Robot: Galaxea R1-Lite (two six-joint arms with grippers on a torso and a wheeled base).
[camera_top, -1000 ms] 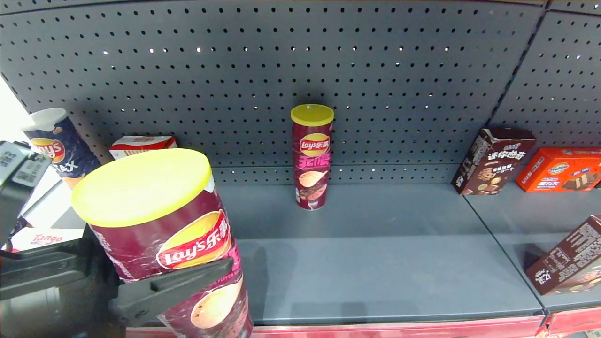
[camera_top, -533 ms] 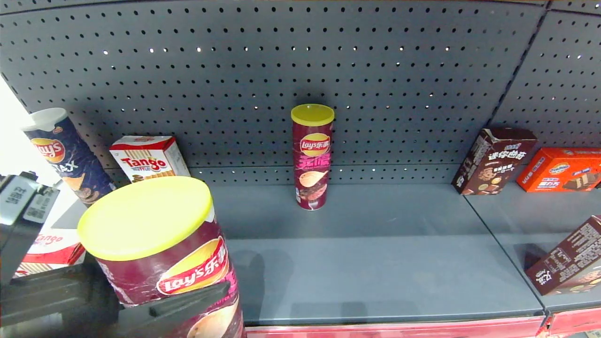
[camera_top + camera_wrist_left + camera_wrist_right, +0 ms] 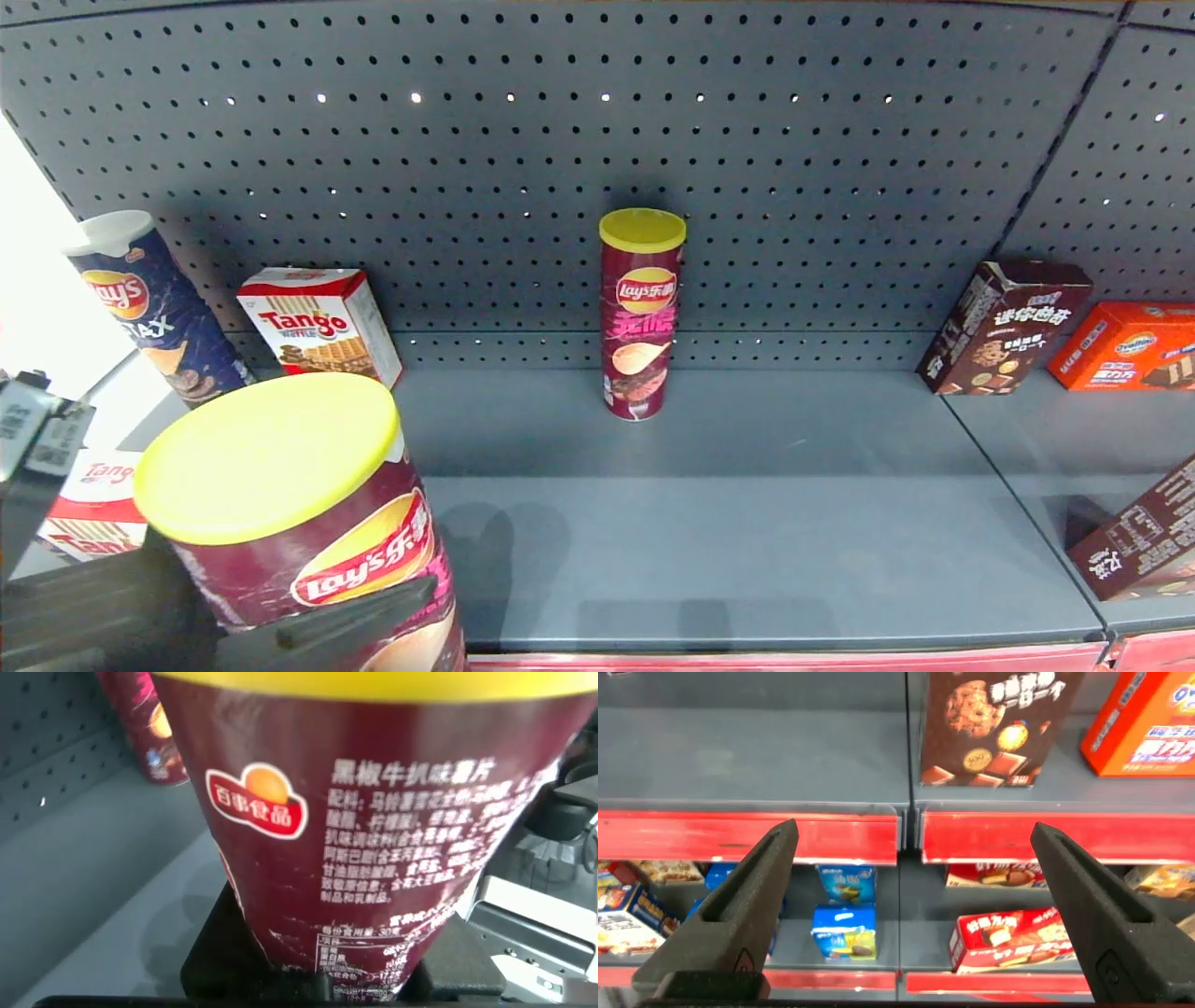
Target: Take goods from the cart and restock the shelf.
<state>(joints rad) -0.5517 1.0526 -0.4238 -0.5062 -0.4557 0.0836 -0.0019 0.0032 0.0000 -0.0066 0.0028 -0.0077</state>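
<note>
My left gripper (image 3: 308, 597) is shut on a maroon chip can with a yellow lid (image 3: 280, 504), held upright at the lower left, in front of the grey shelf (image 3: 747, 523). The same can's printed side (image 3: 374, 831) is close up in the left wrist view. A matching maroon can (image 3: 640, 313) stands at the back middle of the shelf, against the pegboard. My right gripper (image 3: 920, 905) is open with nothing between its fingers, facing the red shelf edges lower down.
A dark blue chip can (image 3: 154, 308) and a wafer box (image 3: 322, 322) stand at the shelf's back left. Brown (image 3: 1004, 327) and orange (image 3: 1125, 345) boxes sit at the right, another brown box (image 3: 1134, 532) at the front right. Lower shelves hold small boxes (image 3: 845, 929).
The left gripper has lowered and drawn back a little to the left with the can, uncovering the wafer box. The head camera has shifted slightly.
</note>
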